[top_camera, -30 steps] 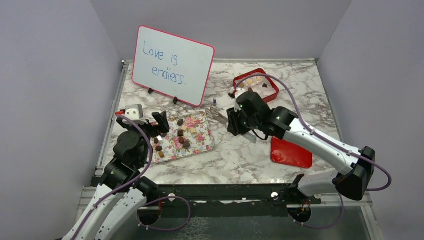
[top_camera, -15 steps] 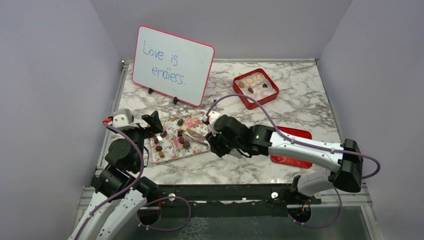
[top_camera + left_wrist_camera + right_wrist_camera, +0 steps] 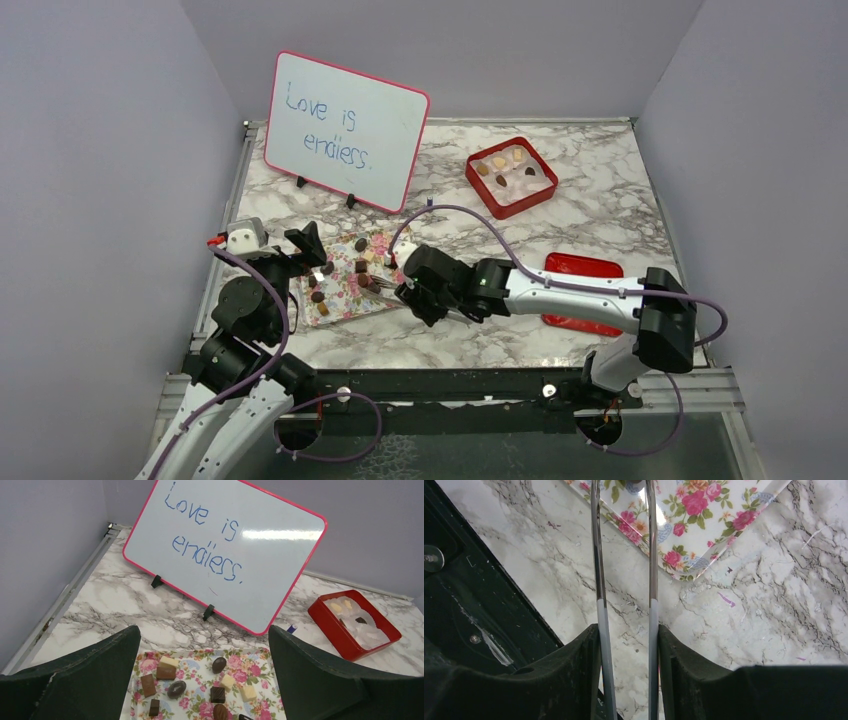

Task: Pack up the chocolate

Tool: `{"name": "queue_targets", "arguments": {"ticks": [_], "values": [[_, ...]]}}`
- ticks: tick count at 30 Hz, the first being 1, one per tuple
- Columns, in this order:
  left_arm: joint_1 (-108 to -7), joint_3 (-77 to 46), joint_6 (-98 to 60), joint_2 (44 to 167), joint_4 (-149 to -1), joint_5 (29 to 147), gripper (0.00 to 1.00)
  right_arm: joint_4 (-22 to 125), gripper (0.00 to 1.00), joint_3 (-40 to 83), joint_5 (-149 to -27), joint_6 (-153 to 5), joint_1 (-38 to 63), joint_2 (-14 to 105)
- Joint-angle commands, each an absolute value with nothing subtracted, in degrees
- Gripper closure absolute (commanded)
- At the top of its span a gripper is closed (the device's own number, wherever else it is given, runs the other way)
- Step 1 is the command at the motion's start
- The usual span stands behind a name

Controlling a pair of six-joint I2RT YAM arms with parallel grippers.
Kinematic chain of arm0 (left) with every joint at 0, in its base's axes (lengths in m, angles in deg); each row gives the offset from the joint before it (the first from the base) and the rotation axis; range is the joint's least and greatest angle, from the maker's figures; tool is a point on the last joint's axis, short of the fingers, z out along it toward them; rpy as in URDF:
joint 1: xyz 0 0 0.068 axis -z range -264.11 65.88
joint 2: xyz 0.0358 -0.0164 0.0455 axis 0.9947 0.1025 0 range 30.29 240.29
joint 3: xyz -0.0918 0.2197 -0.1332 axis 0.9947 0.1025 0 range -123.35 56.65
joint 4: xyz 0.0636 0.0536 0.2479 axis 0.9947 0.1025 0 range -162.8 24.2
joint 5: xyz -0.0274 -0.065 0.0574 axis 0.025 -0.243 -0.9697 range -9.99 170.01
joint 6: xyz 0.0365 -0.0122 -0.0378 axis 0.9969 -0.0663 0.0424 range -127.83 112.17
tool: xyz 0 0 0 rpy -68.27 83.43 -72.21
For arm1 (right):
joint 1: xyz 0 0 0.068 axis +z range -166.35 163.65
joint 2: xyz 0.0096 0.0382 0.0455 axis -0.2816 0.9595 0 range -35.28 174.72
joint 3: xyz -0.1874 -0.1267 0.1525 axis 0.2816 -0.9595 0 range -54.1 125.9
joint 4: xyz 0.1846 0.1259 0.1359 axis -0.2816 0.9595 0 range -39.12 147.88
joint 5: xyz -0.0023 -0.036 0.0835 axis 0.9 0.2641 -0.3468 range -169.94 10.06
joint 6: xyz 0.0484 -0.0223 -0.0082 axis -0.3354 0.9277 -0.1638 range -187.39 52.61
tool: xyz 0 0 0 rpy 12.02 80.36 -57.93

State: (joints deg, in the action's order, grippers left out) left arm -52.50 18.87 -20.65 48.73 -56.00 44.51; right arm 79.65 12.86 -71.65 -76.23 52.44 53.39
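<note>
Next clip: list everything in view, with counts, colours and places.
whiteboard: 1, pink-framed, back left
floral tray: 1, pink-flowered, front left
chocolates on tray: about ten, dark, brown, pale
red box: 1, white-lined, back right
chocolates in box: about five, brown, pale
red lid: 1, front right
tongs: 1, metal, tips over tray
pen: 1, blue-tipped, beside whiteboard
table: 1, grey-white marble
left gripper: open, empty, at tray's left
right gripper: holding tongs

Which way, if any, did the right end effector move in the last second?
Yes. The right end effector, holding tongs, went left and nearer, away from the red box, to the flowered tray.
</note>
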Motion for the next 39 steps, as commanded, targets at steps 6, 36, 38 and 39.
{"name": "queue_targets", "arguments": {"ticks": [6, 36, 38, 39], "values": [[-52.7, 19.2, -20.7, 49.0, -56.7, 43.9, 0.01, 79.4, 0.53, 15.3, -67.6, -74.5, 53.8, 57.2], [-52.7, 19.4, -20.8, 48.8, -56.7, 44.8, 0.01, 85.8, 0.76, 17.4, -56.3, -83.0, 55.3, 58.7], [-52.7, 19.4, -20.8, 48.6, -56.8, 44.8, 0.01, 85.6, 0.76, 17.5, -56.8, -83.3, 55.3, 58.5], [-52.7, 19.4, -20.8, 48.6, -56.7, 44.8, 0.01, 85.6, 0.76, 17.5, -56.8, -83.6, 55.3, 58.2]]}}
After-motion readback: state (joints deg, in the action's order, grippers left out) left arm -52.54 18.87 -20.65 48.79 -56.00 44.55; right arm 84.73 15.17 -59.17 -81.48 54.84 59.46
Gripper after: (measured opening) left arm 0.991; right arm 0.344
